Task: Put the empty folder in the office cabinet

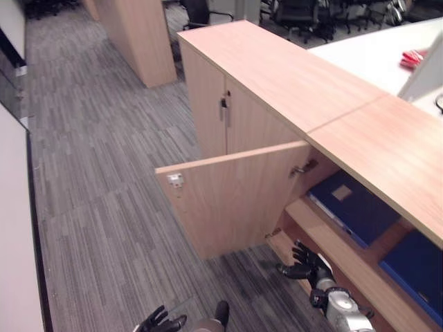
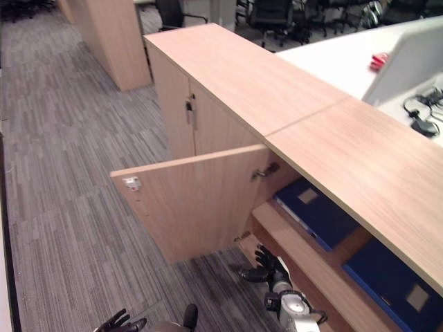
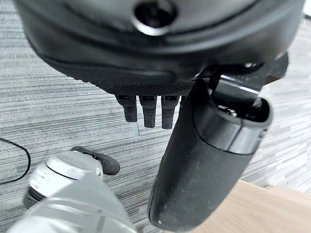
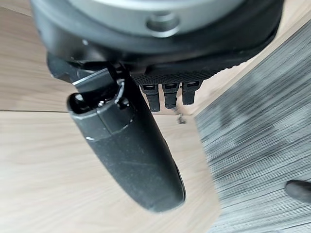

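Note:
The office cabinet (image 1: 277, 76) stands with one door (image 1: 228, 200) swung out over the carpet. Inside, on the upper shelf, a dark blue folder (image 1: 353, 207) lies flat, and a second blue folder (image 1: 415, 266) lies to its right. My right hand (image 1: 308, 266) hovers low in front of the open compartment, just below the shelf's front edge (image 1: 339, 252). It is open and holds nothing, and its straight fingers (image 4: 167, 94) point at light wood. My left hand (image 1: 160, 320) hangs low over the carpet, open and empty, with its fingers (image 3: 148, 109) straight.
The neighbouring cabinet door (image 1: 208, 104) is closed, with a metal handle (image 1: 224, 111). Another wooden unit (image 1: 138, 34) stands further back, with office chairs (image 1: 297, 17) behind it. A white desk (image 1: 374, 55) with a red item (image 1: 414, 57) adjoins the cabinet top.

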Tool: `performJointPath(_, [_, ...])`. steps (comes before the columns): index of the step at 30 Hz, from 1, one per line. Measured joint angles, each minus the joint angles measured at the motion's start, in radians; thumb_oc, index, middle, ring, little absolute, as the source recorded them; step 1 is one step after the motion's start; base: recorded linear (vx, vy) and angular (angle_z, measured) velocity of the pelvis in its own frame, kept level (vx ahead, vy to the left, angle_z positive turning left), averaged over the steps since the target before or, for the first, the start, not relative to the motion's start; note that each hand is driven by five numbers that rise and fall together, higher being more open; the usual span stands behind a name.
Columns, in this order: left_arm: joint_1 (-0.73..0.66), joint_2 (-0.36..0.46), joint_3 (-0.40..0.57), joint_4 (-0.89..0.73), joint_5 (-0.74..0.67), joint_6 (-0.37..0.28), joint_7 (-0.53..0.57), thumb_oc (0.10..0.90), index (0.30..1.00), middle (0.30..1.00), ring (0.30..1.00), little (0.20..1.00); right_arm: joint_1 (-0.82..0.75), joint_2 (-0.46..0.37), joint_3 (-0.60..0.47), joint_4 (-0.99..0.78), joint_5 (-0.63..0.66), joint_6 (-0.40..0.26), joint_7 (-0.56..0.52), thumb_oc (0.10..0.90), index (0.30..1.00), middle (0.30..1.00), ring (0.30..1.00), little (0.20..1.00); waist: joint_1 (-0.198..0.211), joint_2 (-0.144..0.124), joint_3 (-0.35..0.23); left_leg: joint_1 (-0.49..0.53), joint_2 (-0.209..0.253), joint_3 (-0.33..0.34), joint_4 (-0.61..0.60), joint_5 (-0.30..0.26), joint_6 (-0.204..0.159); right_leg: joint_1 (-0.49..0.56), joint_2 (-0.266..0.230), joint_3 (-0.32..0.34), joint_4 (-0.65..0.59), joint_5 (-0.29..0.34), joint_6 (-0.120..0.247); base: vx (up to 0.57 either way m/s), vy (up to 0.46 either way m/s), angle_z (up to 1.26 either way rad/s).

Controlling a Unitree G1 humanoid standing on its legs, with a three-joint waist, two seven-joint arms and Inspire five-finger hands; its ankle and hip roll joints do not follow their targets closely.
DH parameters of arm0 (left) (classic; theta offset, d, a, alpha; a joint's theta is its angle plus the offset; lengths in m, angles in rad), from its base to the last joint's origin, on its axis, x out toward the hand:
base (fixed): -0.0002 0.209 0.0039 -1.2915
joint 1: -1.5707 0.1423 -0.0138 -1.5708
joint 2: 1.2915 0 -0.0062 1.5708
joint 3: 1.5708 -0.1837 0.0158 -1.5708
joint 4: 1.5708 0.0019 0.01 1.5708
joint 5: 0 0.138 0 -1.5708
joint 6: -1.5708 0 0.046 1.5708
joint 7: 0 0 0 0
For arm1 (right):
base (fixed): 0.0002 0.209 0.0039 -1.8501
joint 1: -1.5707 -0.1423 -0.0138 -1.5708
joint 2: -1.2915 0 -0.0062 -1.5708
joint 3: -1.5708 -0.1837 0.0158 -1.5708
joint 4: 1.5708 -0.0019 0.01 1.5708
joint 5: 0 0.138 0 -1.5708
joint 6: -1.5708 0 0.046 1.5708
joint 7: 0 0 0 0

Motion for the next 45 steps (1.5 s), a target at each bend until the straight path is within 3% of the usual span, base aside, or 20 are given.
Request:
performJointPath(2, [0.005,0.03,0.002,-0.028,0.0,0.004,0.013,0.8,0.9,0.9,0.9,0.9,-0.005,0.032,-0.001,0.001,0.001,-0.001,-0.003,0.8,0.9,0.9,0.9,0.9,-0.007,-0.011,0.017,0.011,-0.005,-0.001,-0.007,0.009,0.028,-0.043,-0.014,0.047,0.077,0.026,0.023,0.04,0.16,0.07])
performJointPath(3, [-0.032,0.042,-0.016,-0.039,-0.001,0.007,0.035,0.8,0.9,0.9,0.9,0.9,-0.003,0.039,-0.001,0.002,0.002,-0.002,-0.006,0.8,0.9,0.9,0.9,0.9,-0.035,0.016,0.033,0.012,0.015,-0.05,-0.013,0.021,0.032,-0.108,0.109,0.276,0.115,-0.097,0.068,0.04,0.079,0.72])
performJointPath(4, [-0.057,0.053,-0.027,-0.062,-0.001,0.003,0.036,0.8,0.9,0.9,0.9,0.9,0.004,0.039,-0.001,0.004,0.002,0.001,-0.007,0.8,0.9,0.9,0.9,0.9,-0.053,0.034,0.045,0.013,0.021,-0.083,-0.021,0.023,0.025,-0.146,0.206,0.377,0.104,-0.161,0.062,0.0,0.013,0.77])
performJointPath(5, [-0.065,0.059,-0.04,-0.078,-0.001,-0.006,0.037,0.8,0.9,0.9,0.9,0.9,0.007,0.04,0.003,0.013,0.004,-0.001,-0.008,0.8,0.9,0.9,0.9,0.9,-0.058,0.032,0.047,0.015,0.008,-0.097,-0.021,0.041,0.024,-0.177,0.241,0.385,0.086,-0.189,0.04,0.02,-0.018,1.07])
performJointPath(6, [-0.096,0.07,-0.07,-0.092,0.0,-0.007,0.042,0.8,0.9,0.9,0.9,0.9,0.01,0.038,0.008,0.028,0.006,-0.01,-0.014,0.8,0.9,0.9,0.9,0.9,-0.092,0.036,0.051,0.007,-0.007,-0.149,-0.017,0.044,0.014,-0.17,0.303,0.411,-0.037,-0.209,-0.02,0.06,-0.06,0.92])
performJointPath(8, [-0.123,0.069,-0.08,-0.109,0.005,-0.019,0.039,0.8,0.9,0.9,0.9,0.9,0.016,0.04,0.004,0.062,0.006,-0.016,-0.019,0.8,0.9,0.9,0.9,0.9,-0.094,0.021,0.05,0.01,-0.046,-0.176,-0.033,0.042,0.019,-0.173,0.303,0.376,-0.135,-0.189,-0.043,0.07,-0.05,0.87])
performJointPath(9, [-0.139,0.065,-0.084,-0.11,0.011,-0.022,0.041,0.8,0.9,0.9,0.9,0.9,0.021,0.041,-0.002,0.088,0.007,-0.018,-0.019,0.8,0.9,0.9,0.9,0.9,-0.1,0.012,0.046,0.013,-0.057,-0.187,-0.033,0.042,0.019,-0.163,0.305,0.389,-0.154,-0.146,-0.068,0.03,-0.014,0.72])
performJointPath(14, [-0.087,0.069,-0.085,-0.207,0.038,-0.022,0.074,0.8,0.9,0.9,0.9,0.9,0.05,0.042,-0.014,0.206,0.005,-0.021,-0.02,0.8,0.9,0.9,0.9,0.9,-0.081,0.028,0.029,0.017,-0.046,-0.183,-0.034,0.036,0.001,-0.106,0.341,0.376,-0.283,-0.089,-0.07,0.09,-0.051,0.13])
performJointPath(20, [-0.053,0.084,-0.089,-0.351,0.13,-0.032,0.11,0.8,0.9,0.9,0.9,0.9,0.091,0.036,-0.086,0.285,-0.003,-0.011,-0.049,0.8,0.9,0.9,0.9,0.9,-0.071,0.008,0.011,0.038,-0.051,-0.184,-0.034,0.028,-0.011,-0.029,0.361,0.362,-0.404,-0.036,-0.077,0.03,-0.06,0.02])
performJointPath(24, [-0.055,0.103,-0.096,-0.398,0.189,-0.033,0.126,0.8,0.9,0.9,0.9,0.9,0.109,0.036,-0.091,0.305,-0.005,-0.012,-0.049,0.8,0.9,0.9,0.9,0.9,-0.087,-0.005,-0.01,0.05,-0.05,-0.19,-0.034,0.027,-0.013,-0.008,0.365,0.352,-0.418,-0.038,-0.076,0.0,-0.057,0.05])
performJointPath(30, [-0.066,0.117,-0.094,-0.399,0.197,-0.032,0.152,0.8,0.9,0.9,0.9,0.9,0.113,0.032,-0.113,0.326,-0.008,-0.006,-0.048,0.8,0.9,0.9,0.9,0.9,-0.103,0.001,-0.021,0.066,-0.045,-0.177,-0.037,0.01,-0.033,-0.001,0.367,0.364,-0.424,-0.042,-0.08,0.0,-0.032,-0.07])
performJointPath(34, [-0.073,0.17,-0.093,-0.397,0.206,-0.029,0.155,0.8,0.9,0.9,0.9,0.9,0.121,0.024,-0.117,0.324,-0.038,0.001,-0.046,0.8,0.9,0.9,0.9,0.9,-0.119,0.012,-0.032,0.063,-0.041,-0.152,-0.038,0.007,-0.032,-0.016,0.367,0.392,-0.424,-0.044,-0.085,0.0,-0.018,-0.2])
performJointPath(41, [-0.242,0.308,-0.09,-0.456,0.204,-0.025,0.173,0.8,0.9,0.9,0.9,0.9,0.116,-0.013,-0.119,0.358,-0.045,0.02,-0.039,0.8,0.9,0.9,0.9,0.9,-0.176,0.028,-0.058,0.074,-0.038,-0.14,-0.035,0.008,-0.03,-0.008,0.367,0.403,-0.424,-0.03,-0.085,0.0,-0.016,-0.05])
performJointPath(43, [-0.291,0.31,-0.119,-0.499,0.203,-0.043,0.172,0.8,0.9,0.9,0.9,0.9,0.122,-0.018,-0.119,0.364,-0.045,0.022,-0.039,0.8,0.9,0.9,0.9,0.9,-0.176,0.031,-0.06,0.082,-0.038,-0.137,-0.038,0.007,-0.031,-0.001,0.367,0.405,-0.424,-0.03,-0.085,-0.02,-0.024,-0.05])
performJointPath(45, [-0.329,0.294,-0.174,-0.502,0.187,-0.05,0.163,0.8,0.9,0.9,0.9,0.9,0.114,-0.018,-0.117,0.36,-0.046,0.025,-0.038,0.8,0.9,0.9,0.9,0.9,-0.204,0.036,-0.063,0.082,-0.034,-0.13,-0.038,0.007,-0.032,-0.003,0.369,0.412,-0.424,-0.03,-0.085,-0.02,-0.035,-0.11])
